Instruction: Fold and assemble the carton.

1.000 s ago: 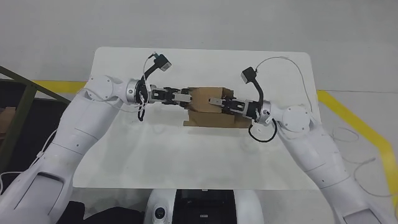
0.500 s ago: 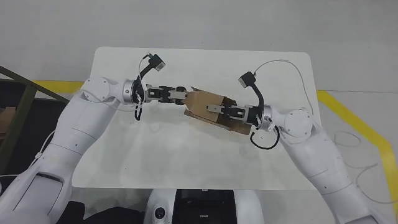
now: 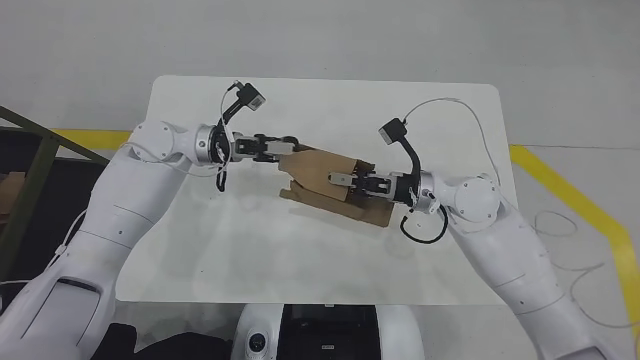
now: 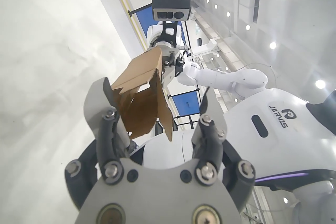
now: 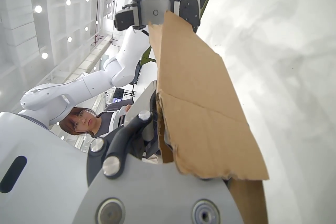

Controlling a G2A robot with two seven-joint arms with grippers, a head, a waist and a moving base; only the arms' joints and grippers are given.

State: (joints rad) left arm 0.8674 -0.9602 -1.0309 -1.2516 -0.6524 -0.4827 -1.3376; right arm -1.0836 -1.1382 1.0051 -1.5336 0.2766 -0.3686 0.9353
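Over the last second the carton [image 3: 325, 182] had swung from lying square across the middle of the top view to a slant, its one end now pointing to the upper left of the frame and its other end dropped toward the lower right. Both arms had turned with it. It sat near the centre of the white table [image 3: 420, 110], and whether it rested on the surface or was held just off it I could not tell. The right gripper [image 3: 341, 176] reached in from the right of the frame and seemed to be clamped on one cardboard panel; in the right wrist view one finger [image 5: 145, 101] pressed against the outer face while the other was hidden behind the board. The left gripper [image 3: 287, 146] met the carton's upper-left end with its fingers [image 4: 105, 101] spread apart, one of them touching a notched flap edge and the other standing free of the board. As for progress, I judged the job to be at an early stage. The blank had been opened out of the flat into a skewed sleeve, but its flaps hung loose and none looked tucked or locked. Squaring the walls, folding the end flaps in and closing them remained to be done.
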